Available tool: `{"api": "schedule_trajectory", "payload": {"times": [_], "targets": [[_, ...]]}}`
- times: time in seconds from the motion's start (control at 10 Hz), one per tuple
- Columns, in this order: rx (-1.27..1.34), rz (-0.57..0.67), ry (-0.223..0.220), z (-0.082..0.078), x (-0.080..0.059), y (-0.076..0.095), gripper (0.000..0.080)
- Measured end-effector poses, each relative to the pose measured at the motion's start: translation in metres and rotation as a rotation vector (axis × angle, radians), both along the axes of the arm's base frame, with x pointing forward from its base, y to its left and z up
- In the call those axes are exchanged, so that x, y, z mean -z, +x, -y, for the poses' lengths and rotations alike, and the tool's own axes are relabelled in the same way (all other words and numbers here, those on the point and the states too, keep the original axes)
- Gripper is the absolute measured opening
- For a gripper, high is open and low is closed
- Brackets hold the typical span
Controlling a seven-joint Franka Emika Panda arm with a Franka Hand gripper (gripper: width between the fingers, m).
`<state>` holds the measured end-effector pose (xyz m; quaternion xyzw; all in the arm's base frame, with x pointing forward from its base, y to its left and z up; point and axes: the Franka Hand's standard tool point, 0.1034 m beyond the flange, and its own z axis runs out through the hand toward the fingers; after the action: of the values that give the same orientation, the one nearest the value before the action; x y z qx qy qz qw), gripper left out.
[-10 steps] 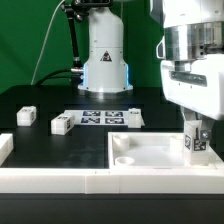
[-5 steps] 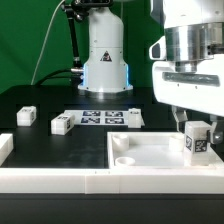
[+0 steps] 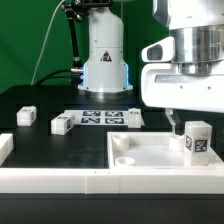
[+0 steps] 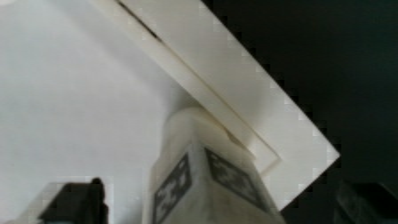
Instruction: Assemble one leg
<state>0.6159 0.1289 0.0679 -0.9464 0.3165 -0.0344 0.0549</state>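
A leg [image 3: 197,139], a small white block with black-and-white tags, stands upright at the near corner of the large white panel [image 3: 150,152] on the exterior view's right. My gripper [image 3: 186,116] hangs just above it, with one dark finger [image 3: 170,119] showing beside the leg's top. In the wrist view the leg [image 4: 205,175] rises between my two dark fingers [image 4: 75,203], with a gap on each side. The gripper is open and holds nothing.
Three more legs lie on the black table: one [image 3: 26,116], one [image 3: 62,124] and one [image 3: 134,118]. The marker board [image 3: 100,118] lies between the last two. A white rail [image 3: 60,181] runs along the front. The robot base [image 3: 105,60] stands behind.
The gripper let go of the leg and turned in place. The leg stays upright on the panel's corner.
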Motion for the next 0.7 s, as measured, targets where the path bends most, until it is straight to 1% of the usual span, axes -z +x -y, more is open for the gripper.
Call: {"api": "schedule_trajectory", "payload": {"times": [0.1, 0.2, 0.3, 0.4, 0.6, 0.7], "targets": [[-0.134, 0.009, -0.027, -0.0003, 0.0001, -0.0002, 0.0649], [-0.218, 0.013, -0.04, 0.001, -0.0006, 0.0006, 0.0649], [-0.379, 0.012, -0.066, 0.0036, -0.0023, 0.0022, 0.0649], [-0.462, 0.02, -0.08, 0.004, -0.0034, 0.0038, 0.0649], [-0.476, 0.022, -0.08, 0.004, -0.0033, 0.0038, 0.0649], [-0.476, 0.022, -0.08, 0.004, -0.0033, 0.0038, 0.0532]]}}
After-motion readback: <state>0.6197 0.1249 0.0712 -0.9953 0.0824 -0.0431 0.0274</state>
